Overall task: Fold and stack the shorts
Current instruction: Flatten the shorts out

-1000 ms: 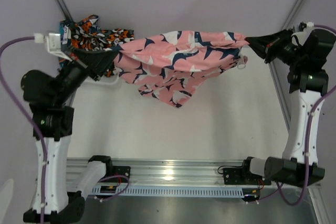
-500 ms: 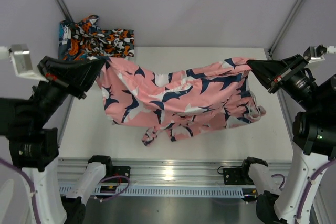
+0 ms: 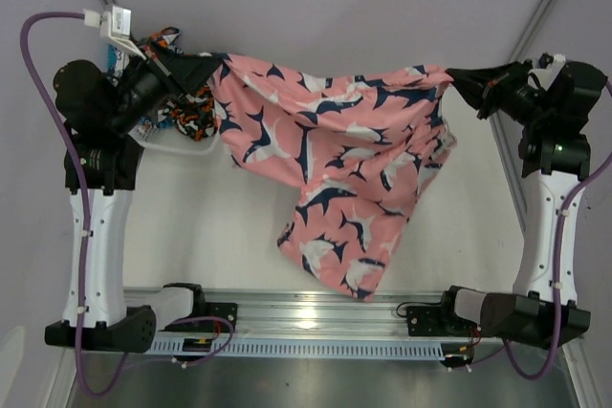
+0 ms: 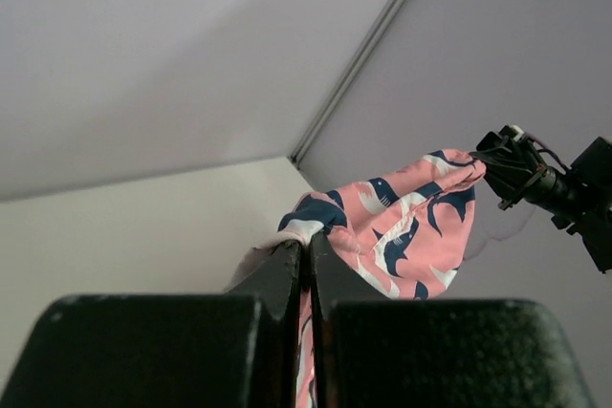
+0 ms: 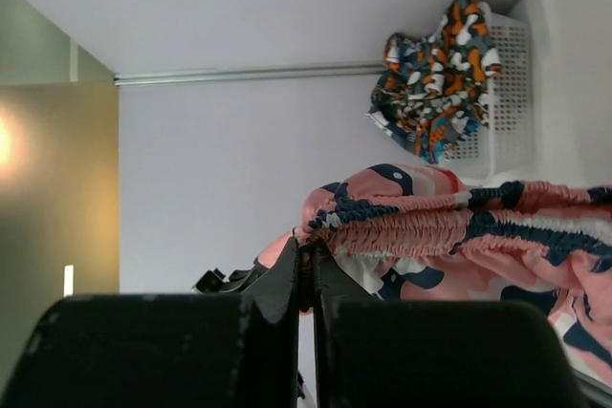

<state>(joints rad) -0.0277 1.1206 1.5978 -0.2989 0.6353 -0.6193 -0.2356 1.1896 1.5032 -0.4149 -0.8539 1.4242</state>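
Observation:
The pink shorts (image 3: pixel 335 160) with navy-white shark shapes hang stretched in the air between both grippers, one leg drooping toward the table's near edge. My left gripper (image 3: pixel 218 68) is shut on a leg end, seen in the left wrist view (image 4: pixel 308 247) with the pink shorts (image 4: pixel 411 226) beyond it. My right gripper (image 3: pixel 453 76) is shut on the right end; the right wrist view (image 5: pixel 308 247) shows the elastic waistband (image 5: pixel 430 226). The other patterned shorts (image 5: pixel 435 74) lie bunched in the basket, partly hidden behind my left arm in the top view (image 3: pixel 182 112).
A white mesh basket (image 5: pixel 507 93) stands at the table's far left corner. Enclosure frame posts (image 3: pixel 535 16) run along both sides. The metal rail (image 3: pixel 316 308) with the arm bases lies at the near edge.
Both grippers have swung back toward the far side with the pink shorts. The fabric has flipped out and now hangs longer, one leg reaching the near edge.

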